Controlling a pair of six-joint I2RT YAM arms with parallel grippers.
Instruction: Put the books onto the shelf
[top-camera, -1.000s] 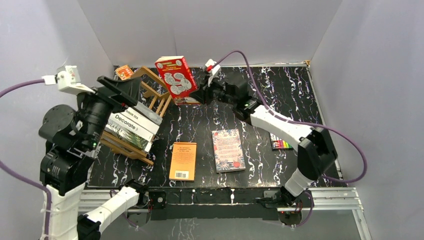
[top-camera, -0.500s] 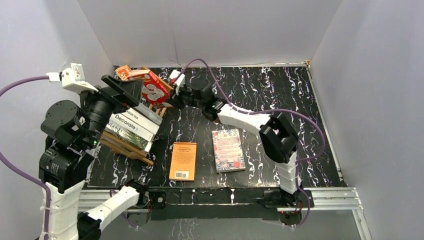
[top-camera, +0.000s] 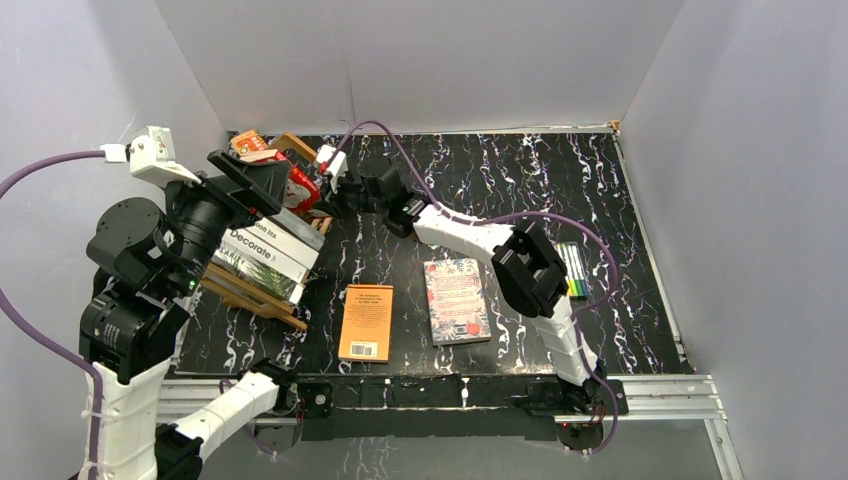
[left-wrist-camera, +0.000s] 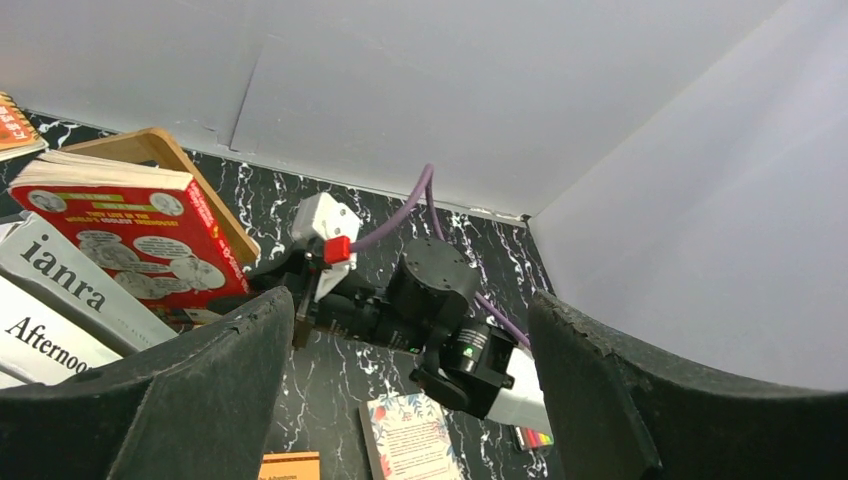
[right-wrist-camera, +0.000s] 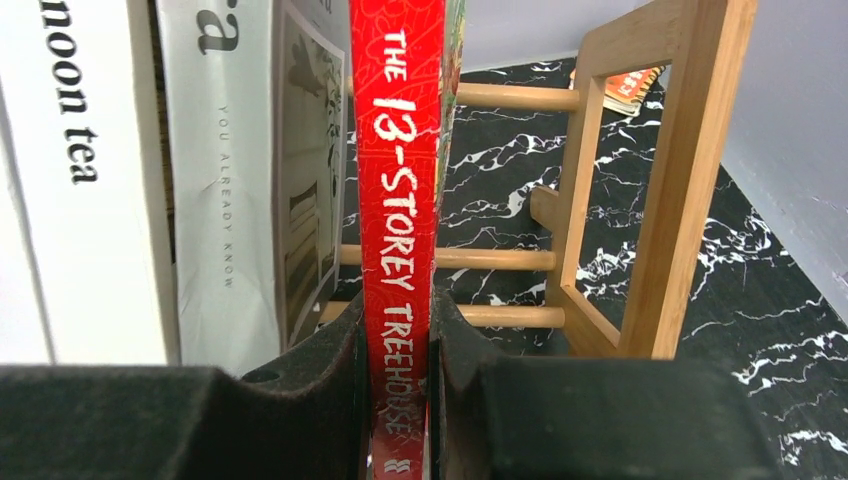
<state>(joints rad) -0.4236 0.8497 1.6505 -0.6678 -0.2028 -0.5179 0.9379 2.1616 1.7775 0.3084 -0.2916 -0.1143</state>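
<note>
R gripper (right-wrist-camera: 400, 370) pinches red book (right-wrist-camera: 405, 200) at the spine's lower end, pads tight on both covers. Book sits inside shelf (right-wrist-camera: 690, 150), just beside grey book (right-wrist-camera: 260, 180), upper left of top view. L gripper (left-wrist-camera: 405, 395) has fingers spread wide, nothing btwn them, above the shelf. Orange paperback (top-camera: 366, 322) & floral book (top-camera: 457, 300) lie flat on table (top-camera: 520, 170), lower centre. Markers (top-camera: 572, 268) at right.
</note>
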